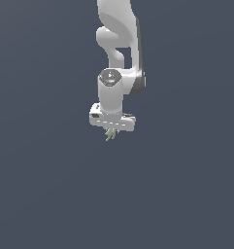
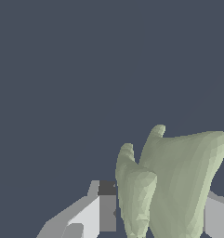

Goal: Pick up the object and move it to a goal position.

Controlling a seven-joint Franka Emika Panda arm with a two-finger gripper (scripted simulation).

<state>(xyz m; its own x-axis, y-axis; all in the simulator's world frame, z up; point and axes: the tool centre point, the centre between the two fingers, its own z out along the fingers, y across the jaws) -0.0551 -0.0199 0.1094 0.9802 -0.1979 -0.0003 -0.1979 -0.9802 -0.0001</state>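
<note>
Object: the pale green spiky object (image 1: 110, 133) hung just under the white gripper (image 1: 111, 130).
Fingers: the fingers (image 2: 104, 209) were closed on the object (image 2: 174, 186).

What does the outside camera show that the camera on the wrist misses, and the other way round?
Only the exterior view shows the whole white arm hanging down against the plain dark background, with the claw at its lower end. Only the wrist view shows the object up close: pale yellowish-green lobes with rounded tips, sitting between the grey fingers. Both show that same object held at the claw, and the same dark grey surroundings.
</note>
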